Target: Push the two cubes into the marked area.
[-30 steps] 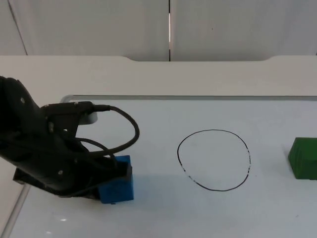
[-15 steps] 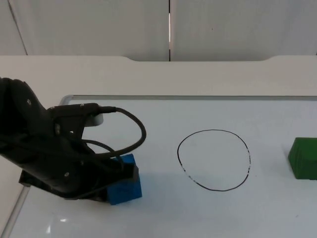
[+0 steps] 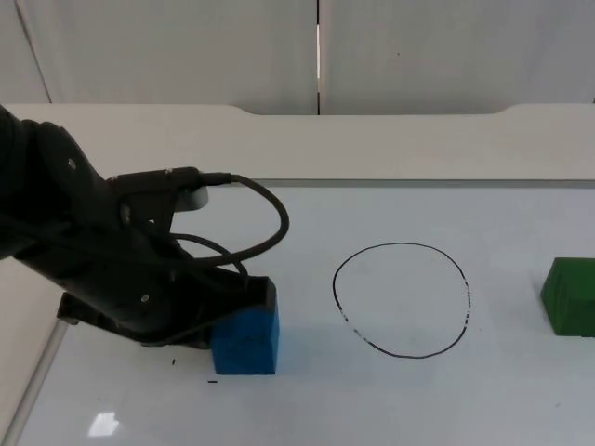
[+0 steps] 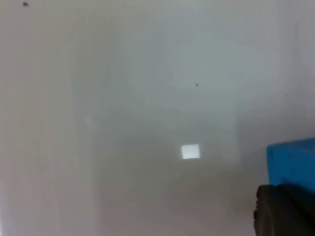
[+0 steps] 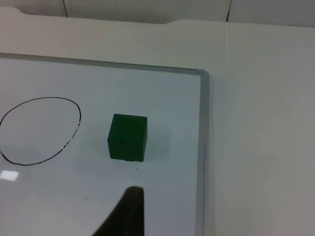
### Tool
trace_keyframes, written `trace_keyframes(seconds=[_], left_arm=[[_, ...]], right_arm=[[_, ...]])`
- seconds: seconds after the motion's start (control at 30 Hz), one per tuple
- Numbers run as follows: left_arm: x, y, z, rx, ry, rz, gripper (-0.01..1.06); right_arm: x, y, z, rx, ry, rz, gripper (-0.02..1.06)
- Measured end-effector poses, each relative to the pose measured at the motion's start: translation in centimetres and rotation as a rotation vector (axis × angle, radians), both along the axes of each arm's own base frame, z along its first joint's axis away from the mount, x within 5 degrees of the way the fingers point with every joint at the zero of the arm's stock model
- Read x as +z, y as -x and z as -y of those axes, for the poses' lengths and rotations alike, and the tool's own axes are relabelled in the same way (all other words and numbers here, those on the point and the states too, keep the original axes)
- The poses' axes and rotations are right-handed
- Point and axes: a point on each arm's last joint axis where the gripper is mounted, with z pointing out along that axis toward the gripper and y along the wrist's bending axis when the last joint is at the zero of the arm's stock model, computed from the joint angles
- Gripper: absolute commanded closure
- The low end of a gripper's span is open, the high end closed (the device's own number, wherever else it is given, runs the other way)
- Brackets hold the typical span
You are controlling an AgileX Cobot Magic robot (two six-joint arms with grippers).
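Blue cube sits pressed against the left gripper, whose grip I cannot tell, with the drawn circle off toward the right arm's side.

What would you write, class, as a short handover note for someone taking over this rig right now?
Left gripper: low on the whiteboard, against the blue cube, on the side away from the drawn circle.
Right gripper: waiting high above the table, apart from the green cube.
Done: nothing yet; both cubes sit outside the circle, blue on its left, green on its right.
Left: push both cubes inside.
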Motion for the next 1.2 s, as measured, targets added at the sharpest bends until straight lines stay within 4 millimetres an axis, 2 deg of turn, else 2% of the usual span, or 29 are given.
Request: trace_keyframes(seconds=[1.2], left_arm=[[-0.10, 0.93, 0.96, -0.048, 0.016, -0.051, 1.05]], right_arm=[[0.00, 0.00, 0.00, 0.000, 0.000, 0.000, -0.01]])
